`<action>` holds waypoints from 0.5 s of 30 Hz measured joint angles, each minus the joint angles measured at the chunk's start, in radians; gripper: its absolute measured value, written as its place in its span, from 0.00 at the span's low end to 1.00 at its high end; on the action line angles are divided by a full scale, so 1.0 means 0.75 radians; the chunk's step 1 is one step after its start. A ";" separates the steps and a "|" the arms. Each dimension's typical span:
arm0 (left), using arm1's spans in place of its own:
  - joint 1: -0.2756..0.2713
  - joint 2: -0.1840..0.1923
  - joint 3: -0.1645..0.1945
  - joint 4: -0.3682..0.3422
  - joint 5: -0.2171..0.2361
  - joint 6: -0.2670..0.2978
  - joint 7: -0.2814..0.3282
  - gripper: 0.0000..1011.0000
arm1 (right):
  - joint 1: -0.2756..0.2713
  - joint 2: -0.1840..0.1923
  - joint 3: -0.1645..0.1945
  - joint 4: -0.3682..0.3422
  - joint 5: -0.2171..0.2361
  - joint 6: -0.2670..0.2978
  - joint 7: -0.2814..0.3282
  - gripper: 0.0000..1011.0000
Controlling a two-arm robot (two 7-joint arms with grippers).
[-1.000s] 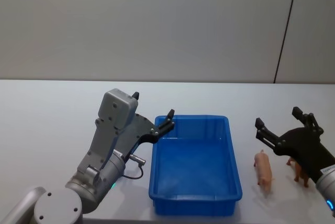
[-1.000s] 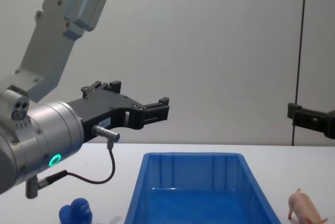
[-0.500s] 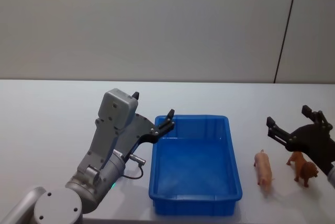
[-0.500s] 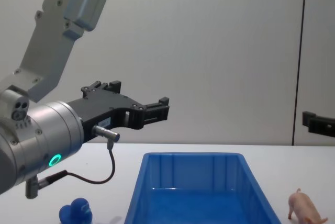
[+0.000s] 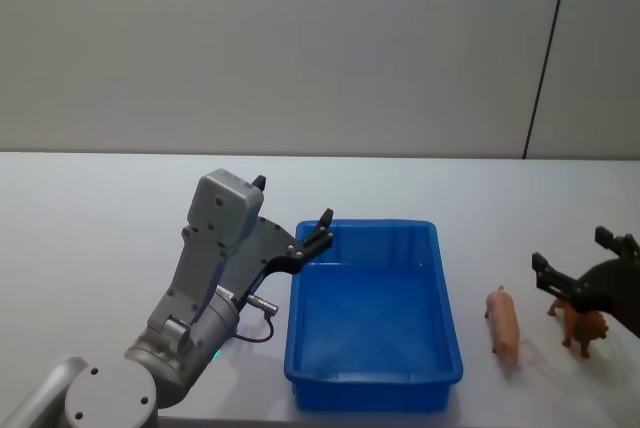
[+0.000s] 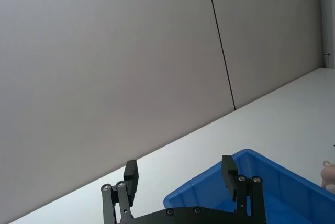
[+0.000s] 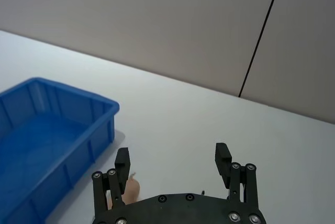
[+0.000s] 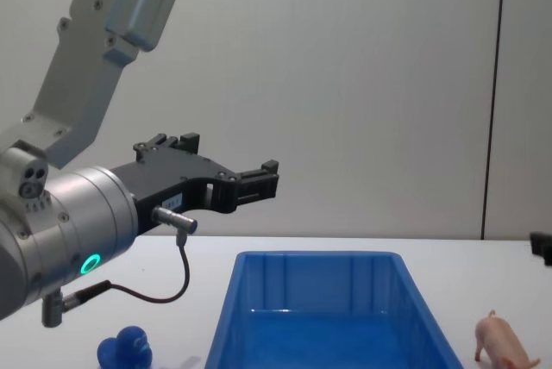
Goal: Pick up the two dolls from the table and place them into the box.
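The blue box (image 5: 372, 323) sits in the middle of the white counter (image 5: 100, 228). The pink pig (image 5: 503, 323) lies at the box's 3 o'clock, close to its wall. The brown doll (image 5: 583, 329) stands at the pig's 3 o'clock. The right end effector (image 7: 171, 154) hangs over the brown doll, spread wide and holding nothing. The left end effector (image 6: 179, 166) hangs in the air by the box's 10 o'clock corner, also spread wide and empty. A dark blue doll (image 8: 125, 350) sits at the box's 8 o'clock.
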 joint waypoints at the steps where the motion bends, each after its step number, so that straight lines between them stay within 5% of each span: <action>1: 0.000 0.000 0.000 0.000 0.000 0.000 0.000 0.99 | -0.002 0.006 0.002 0.003 -0.006 0.011 0.011 0.99; 15: 0.000 0.000 0.000 0.000 0.000 0.000 0.000 0.99 | -0.012 0.032 0.005 0.031 -0.064 0.102 0.060 0.99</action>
